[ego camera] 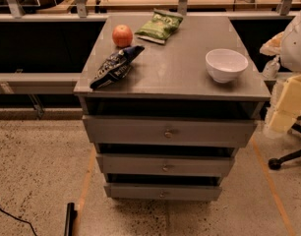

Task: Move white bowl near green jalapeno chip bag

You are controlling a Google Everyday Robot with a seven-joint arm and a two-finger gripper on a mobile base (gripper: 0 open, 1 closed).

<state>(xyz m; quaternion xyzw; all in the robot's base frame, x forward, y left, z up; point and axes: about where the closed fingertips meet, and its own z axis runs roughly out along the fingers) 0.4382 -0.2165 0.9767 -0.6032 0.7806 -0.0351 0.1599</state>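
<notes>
claw: partly in view at the right edge, open; nothing is touching the bowl
white bowl [226,64]: upright, front-right of the desk [180,77]
green jalapeno chip bag [160,26]: flat at back centre, well apart from the bowl
apple [122,35], dark snack bag [116,67]: left side
progress: looks unstarted; grasp, carry and placement all remain

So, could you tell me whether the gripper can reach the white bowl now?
Probably yes, the gripper is just right of it. The white bowl stands alone near the front right corner of the cabinet top, apart from the apple, the green jalapeno chip bag and the dark snack bag.
</notes>
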